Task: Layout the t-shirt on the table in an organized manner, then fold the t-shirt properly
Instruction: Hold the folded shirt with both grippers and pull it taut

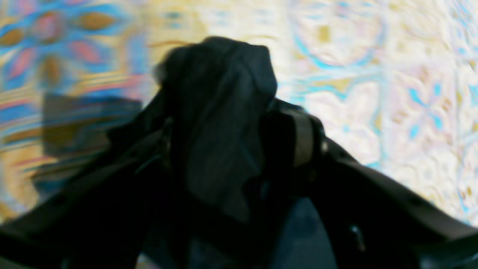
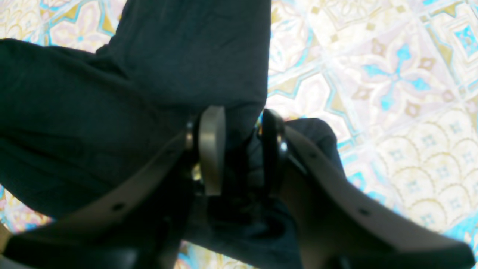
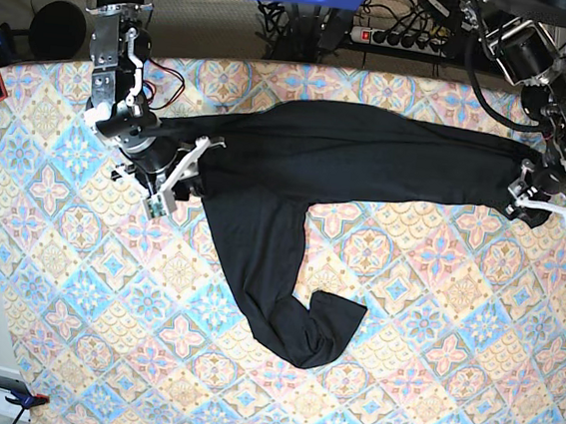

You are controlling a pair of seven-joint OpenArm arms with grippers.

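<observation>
— Pincers both on the cloth, is that how it stands?

— Yes. Going left to right across the base view: my right gripper [image 3: 189, 166] sits at the left end of the t-shirt [image 3: 297, 168], my left gripper [image 3: 545, 202] at the far right end, and the black fabric runs stretched between them over the upper part of the table [image 3: 431, 337]. Only that overhead view shows a long tail of the shirt drooping toward the table's middle and curling at its end.

— And the wrist cameras?

— From my right wrist, the right gripper [image 2: 239, 149] has a fold of t-shirt [image 2: 130, 86] between its two fingers [image 2: 212, 149], jaws narrow around it; more fabric bunches under the palm. The table [image 2: 392, 93] shows sharp tiles beside it.

— The other side?

— Blurred. My left gripper [image 1: 235, 138] stands wide, with a thick wad of t-shirt [image 1: 220, 112] filling the space between the fingers [image 1: 302, 138] and rising above them. The table [image 1: 392, 74] behind is smeared. Neither wrist view shows the other arm.
</observation>
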